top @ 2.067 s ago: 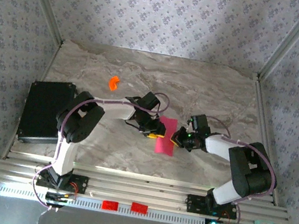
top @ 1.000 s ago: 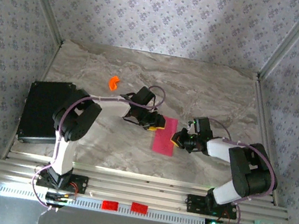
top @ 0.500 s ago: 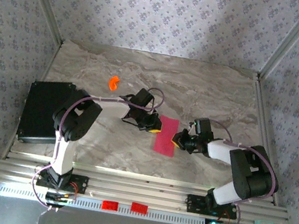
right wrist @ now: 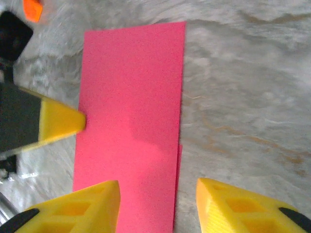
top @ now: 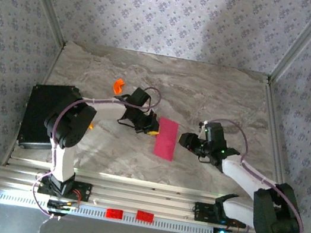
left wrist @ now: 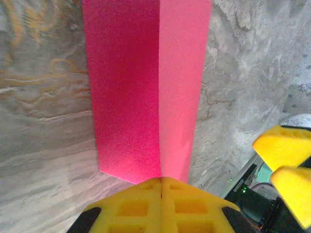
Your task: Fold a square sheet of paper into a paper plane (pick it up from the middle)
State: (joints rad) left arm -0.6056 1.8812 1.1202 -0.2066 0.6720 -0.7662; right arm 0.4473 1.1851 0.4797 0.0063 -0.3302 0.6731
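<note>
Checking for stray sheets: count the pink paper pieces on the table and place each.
1. The folded pink sheet lies between the left end effector and the right end effector, with the left one's shut tips at its edge. Anything beneath it would be hidden.

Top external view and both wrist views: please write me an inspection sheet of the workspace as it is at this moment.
Surface: marble-pattern table, no spills seen.
Job's things: square sheet of paper, pink, folded to a narrow rectangle, lying on the table; not yet a plane shape.
Clutter: small orange piece on the far left of the table; black box at the table's left edge.
Grippers: left gripper shut, tips at the paper's left edge; right gripper open, beside the paper's right edge.
Cables: cable loops at both wrists, off the paper.
Surroundings: patterned walls, metal frame posts.
</note>
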